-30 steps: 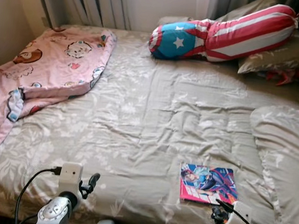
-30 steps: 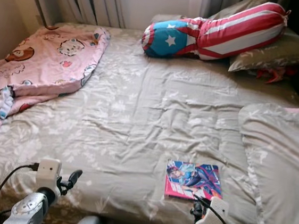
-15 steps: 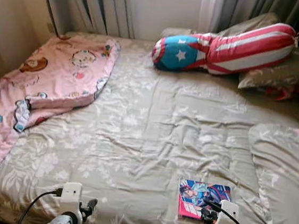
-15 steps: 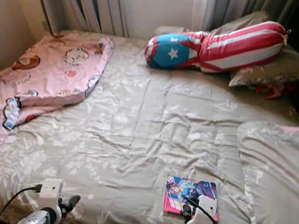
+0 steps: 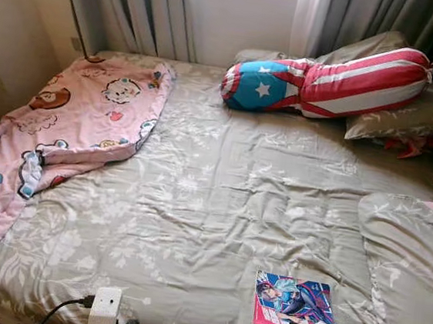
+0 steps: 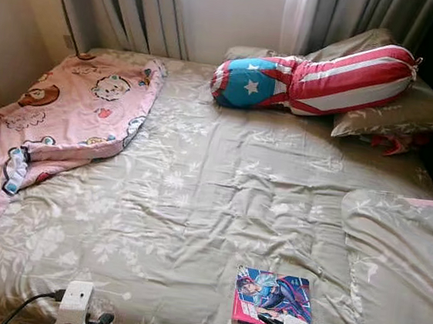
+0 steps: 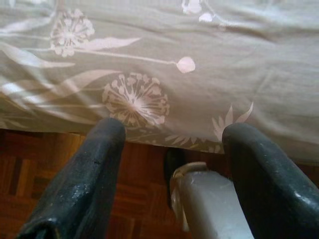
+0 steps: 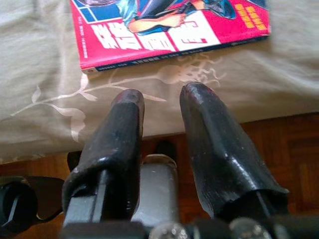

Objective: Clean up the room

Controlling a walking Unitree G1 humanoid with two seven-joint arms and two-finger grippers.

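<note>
Standing at the foot of the bed (image 5: 198, 191), I take the scene from my left side across. A pink blanket (image 5: 66, 123) lies rumpled over the left edge, one end spilling down toward the floor, so it looks thrown aside rather than spread, and I judge it will need straightening. My left claw (image 7: 172, 164) hangs low by the mattress edge with its two fingers (image 7: 84, 179) set well apart and nothing between them; through that gap I see the flowered bedcover and the wooden floor (image 7: 40, 164) below, which tells me it is idle and not reaching for anything yet. Farther across, at the head of the bed, a striped bolster with a blue starred end (image 5: 326, 81) leans on a grey pillow (image 5: 407, 112), propped where it belongs. Nearer me, a comic book (image 5: 293, 303) lies flat and face up close to the foot edge, plainly out of place on a made bed, so I take it as the thing to clear first. My right claw (image 8: 162, 107) sits just short of it, fingers slightly parted and empty, tips pointing at the spine, a ready stance for sliding in. On the far right a second grey pillow (image 5: 407, 267) lies along the bed's side.
</note>
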